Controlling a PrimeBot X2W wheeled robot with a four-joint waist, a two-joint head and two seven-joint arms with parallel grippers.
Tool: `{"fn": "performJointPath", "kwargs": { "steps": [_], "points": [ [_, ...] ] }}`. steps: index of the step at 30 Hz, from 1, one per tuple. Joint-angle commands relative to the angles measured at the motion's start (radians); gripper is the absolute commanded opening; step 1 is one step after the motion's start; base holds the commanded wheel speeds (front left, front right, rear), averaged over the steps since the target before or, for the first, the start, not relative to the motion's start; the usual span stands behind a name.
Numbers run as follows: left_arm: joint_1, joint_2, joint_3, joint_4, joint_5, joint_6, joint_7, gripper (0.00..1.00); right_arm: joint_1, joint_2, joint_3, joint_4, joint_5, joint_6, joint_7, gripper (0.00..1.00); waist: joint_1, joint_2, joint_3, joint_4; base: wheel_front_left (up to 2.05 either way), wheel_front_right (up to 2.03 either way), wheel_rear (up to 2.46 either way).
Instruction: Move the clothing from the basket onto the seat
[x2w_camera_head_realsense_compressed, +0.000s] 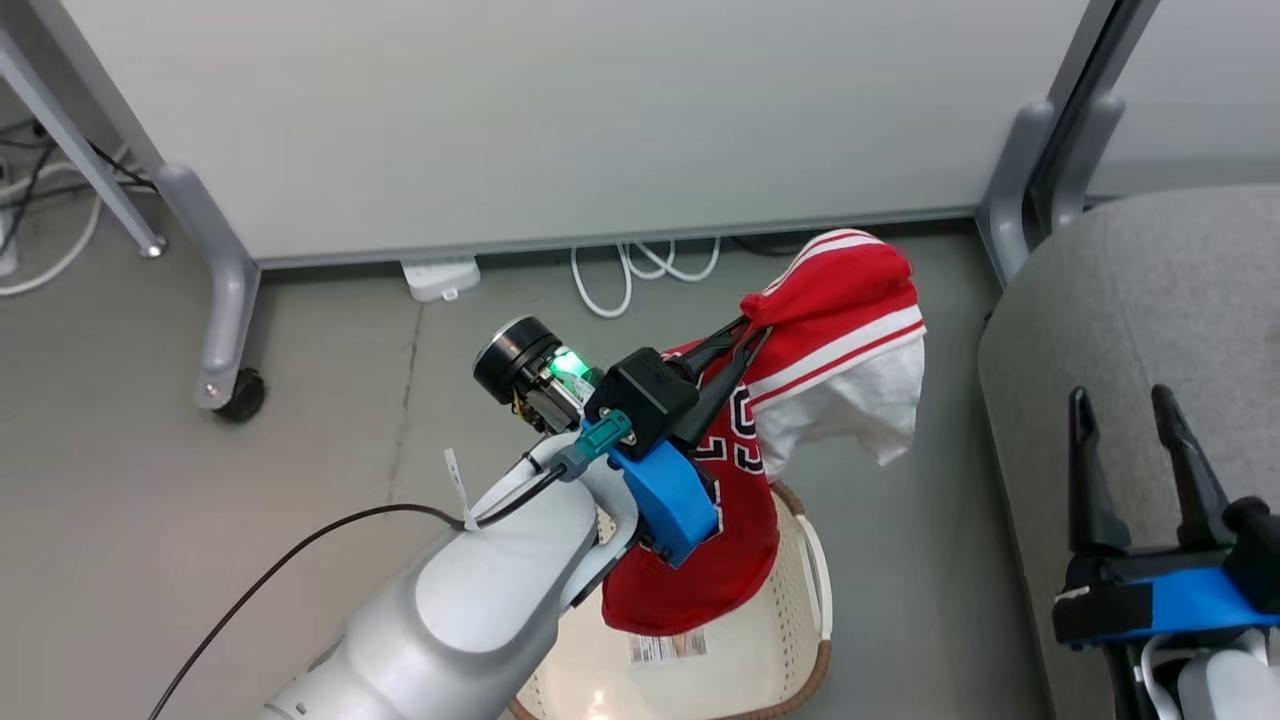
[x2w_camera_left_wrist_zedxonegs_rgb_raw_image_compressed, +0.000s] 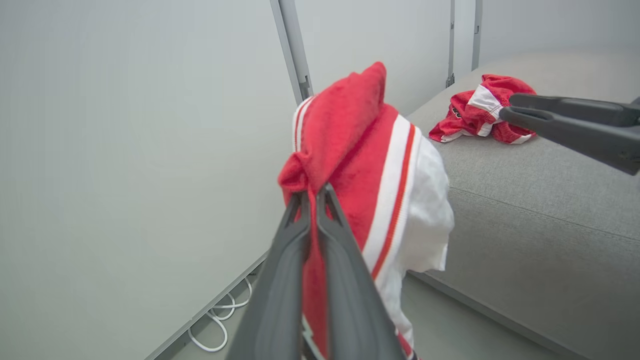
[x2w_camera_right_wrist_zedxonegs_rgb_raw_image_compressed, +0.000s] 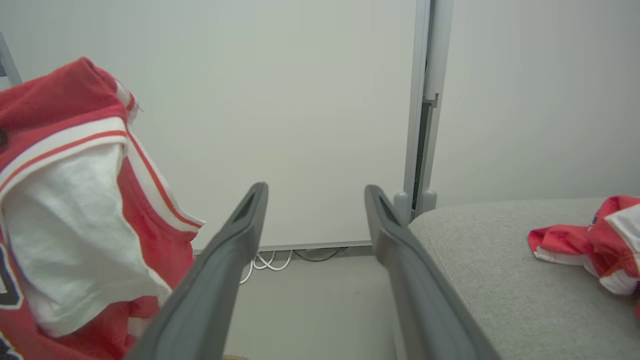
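The left gripper (x2w_camera_head_realsense_compressed: 753, 333), in the middle of the head view, is pinched tight on the top of the red jersey (x2w_camera_head_realsense_compressed: 730, 540). Its two dark fingers press together with a fold of cloth between them. The jersey hangs down long from that pinch. Its low end is over the basket (x2w_camera_head_realsense_compressed: 812, 590) at the bottom middle of the frame. I cannot tell if it touches the inside.

The seat (x2w_camera_head_realsense_compressed: 1130, 320) is on the right side of the frame, to the right of the jersey, with some floor between them. The red shorts (x2w_camera_left_wrist_zedxonegs_rgb_raw_image_compressed: 475, 117) already lie on the seat, at the upper right of the left wrist view. The right gripper (x2w_camera_head_realsense_compressed: 1119, 396) is at the lower right, over the seat's edge. It is wide open and holds nothing.

So the jersey needs to go right. The left arm has it, so I think that arm should lift it clear of the basket and then swing it across to the seat. The long hanging part could catch on the rim.
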Motion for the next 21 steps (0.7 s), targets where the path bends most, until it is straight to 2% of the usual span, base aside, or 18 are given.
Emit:
{"fn": "performJointPath", "kwargs": {
  "steps": [1,11,21],
  "points": [
    [0.010,0.002,0.009,-0.009,-0.009,0.000,-0.005,0.00,0.024,0.009,0.004,0.006,-0.003,0.000,0.000,1.00,0.0002,0.0000,-0.042,0.011,0.00,0.00,0.00],
    [0.003,-0.002,0.005,-0.014,-0.019,-0.011,-0.005,0.00,0.078,0.024,0.024,0.010,-0.007,0.000,0.000,1.00,0.0002,0.0000,-0.108,0.009,0.00,0.00,0.00],
    [0.005,0.005,0.000,-0.016,-0.024,-0.007,-0.005,0.00,0.097,0.000,0.067,-0.001,-0.001,0.000,0.000,1.00,0.0002,0.0000,-0.113,0.014,0.00,0.00,0.00]
  ]
}}
